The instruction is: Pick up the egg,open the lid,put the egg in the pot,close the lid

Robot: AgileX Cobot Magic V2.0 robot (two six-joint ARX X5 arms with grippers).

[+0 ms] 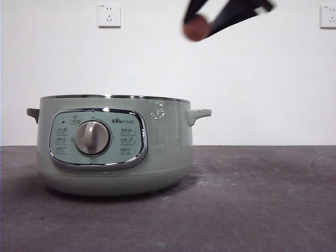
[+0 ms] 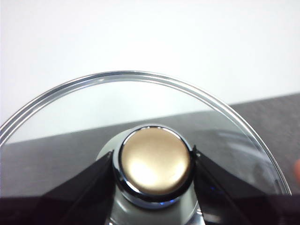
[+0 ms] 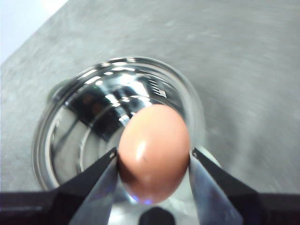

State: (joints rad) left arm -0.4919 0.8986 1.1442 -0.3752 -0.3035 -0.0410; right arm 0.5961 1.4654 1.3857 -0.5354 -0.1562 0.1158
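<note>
The pale green pot (image 1: 157,152) stands on the left of the table with no lid on it. My right gripper (image 1: 202,22) is shut on the reddish-brown egg (image 1: 196,27) high up, above and just right of the pot's right rim. In the right wrist view the egg (image 3: 153,152) sits between that gripper's (image 3: 153,161) jaws, over the pot's shiny open inside (image 3: 65,131). My left gripper (image 2: 155,164) is shut on the lid's knob (image 2: 155,159). The lid (image 2: 140,75) looks like clear glass with a chrome rim. It is held up off the pot, out of the front view.
The dark grey table (image 1: 252,199) stretches to the right of and in front of the pot. A white wall stands behind, with one outlet (image 1: 109,15) at the upper left and another (image 1: 328,17) at the upper right.
</note>
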